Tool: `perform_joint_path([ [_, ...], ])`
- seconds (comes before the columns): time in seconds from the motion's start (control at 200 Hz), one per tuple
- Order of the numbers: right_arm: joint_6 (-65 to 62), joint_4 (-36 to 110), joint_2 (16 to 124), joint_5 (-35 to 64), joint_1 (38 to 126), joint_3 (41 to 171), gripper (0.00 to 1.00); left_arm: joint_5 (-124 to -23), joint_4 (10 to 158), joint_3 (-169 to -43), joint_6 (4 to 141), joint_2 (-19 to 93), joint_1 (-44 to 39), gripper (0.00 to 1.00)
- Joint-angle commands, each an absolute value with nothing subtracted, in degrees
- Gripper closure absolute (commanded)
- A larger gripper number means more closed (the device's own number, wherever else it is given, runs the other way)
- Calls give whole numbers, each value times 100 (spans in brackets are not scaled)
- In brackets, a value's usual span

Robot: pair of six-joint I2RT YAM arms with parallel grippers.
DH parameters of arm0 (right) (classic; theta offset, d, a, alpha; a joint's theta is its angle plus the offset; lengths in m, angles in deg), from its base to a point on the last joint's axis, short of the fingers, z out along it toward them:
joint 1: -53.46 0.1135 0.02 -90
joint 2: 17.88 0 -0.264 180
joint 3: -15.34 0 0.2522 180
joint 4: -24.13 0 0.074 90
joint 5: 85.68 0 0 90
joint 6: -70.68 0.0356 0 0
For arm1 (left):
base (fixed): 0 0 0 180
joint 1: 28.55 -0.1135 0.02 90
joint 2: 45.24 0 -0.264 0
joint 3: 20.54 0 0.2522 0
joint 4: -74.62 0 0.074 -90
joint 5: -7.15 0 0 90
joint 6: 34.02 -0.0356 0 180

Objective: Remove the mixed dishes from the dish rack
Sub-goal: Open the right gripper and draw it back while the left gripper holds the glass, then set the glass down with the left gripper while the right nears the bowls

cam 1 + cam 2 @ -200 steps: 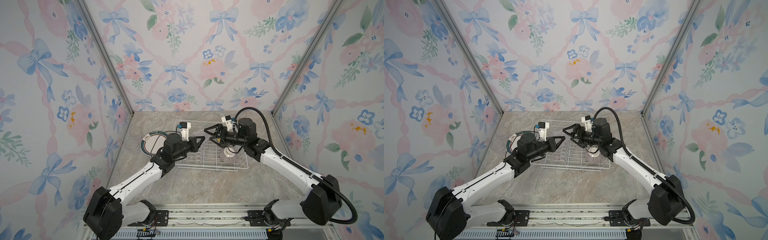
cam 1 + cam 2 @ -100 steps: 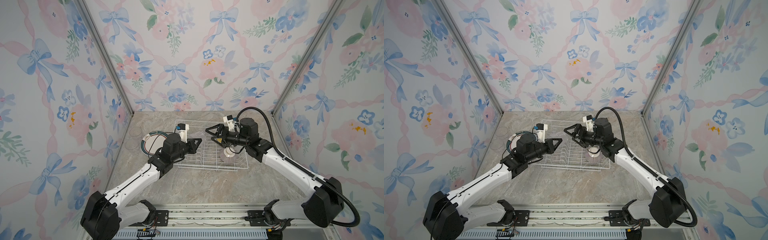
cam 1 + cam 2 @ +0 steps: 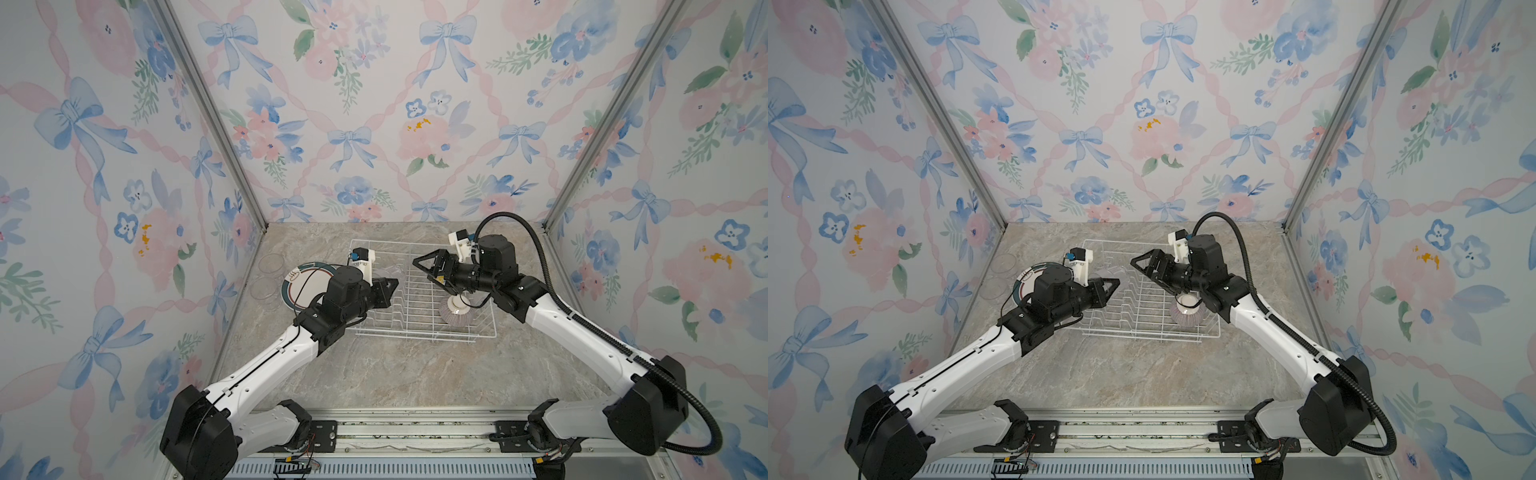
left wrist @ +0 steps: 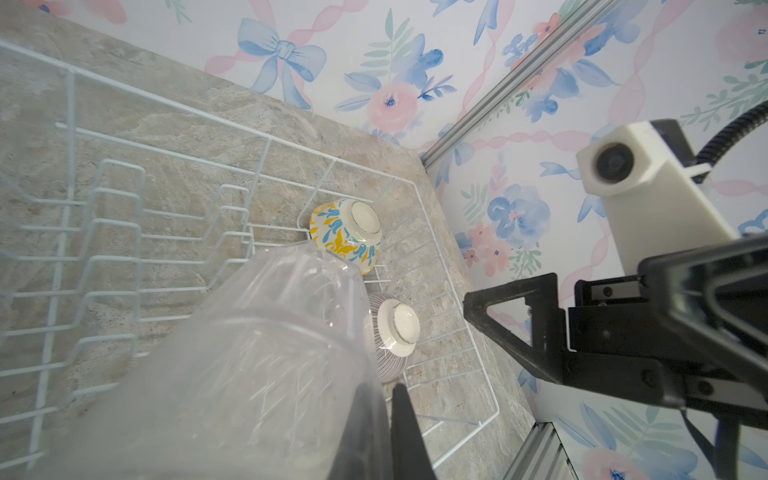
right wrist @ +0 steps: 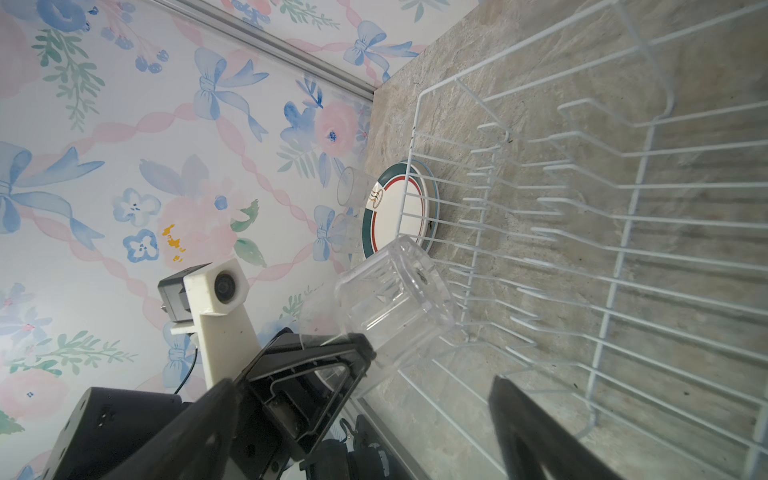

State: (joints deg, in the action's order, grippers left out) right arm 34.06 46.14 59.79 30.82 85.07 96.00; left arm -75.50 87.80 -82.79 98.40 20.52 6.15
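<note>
Presently: clear glass cup [image 5: 395,303], one item. Judged light, rigid, slick and breakable, so best taken by the wall at its mouth. The left pincer [image 3: 1115,286] pinches it there. Held tilted above the dish rack [image 3: 409,309], at the left end. Transparent walls, thick base. Right pincer [image 3: 428,271] spread and empty, near the upturned striped bowl [image 4: 390,332].

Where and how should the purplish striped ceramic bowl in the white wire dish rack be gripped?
Probably by its raised white foot ring, from above: the purplish striped bowl sits upside down in the white wire dish rack, rim hidden below, foot exposed.
</note>
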Motion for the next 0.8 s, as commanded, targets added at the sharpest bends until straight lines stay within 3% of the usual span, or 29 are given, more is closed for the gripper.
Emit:
perform_joint_path([
  [0.0,2578,5394,5726,2643,8550,9988,4,-7824,9096,-8540,9762,1816,593,100],
  [0.43,1791,5741,5678,2504,8405,9945,3,-8645,10334,-8313,9904,835,259,100],
  [0.795,1483,5658,5578,2711,8181,9568,3,-9290,13095,-8899,9664,188,-1501,100],
])
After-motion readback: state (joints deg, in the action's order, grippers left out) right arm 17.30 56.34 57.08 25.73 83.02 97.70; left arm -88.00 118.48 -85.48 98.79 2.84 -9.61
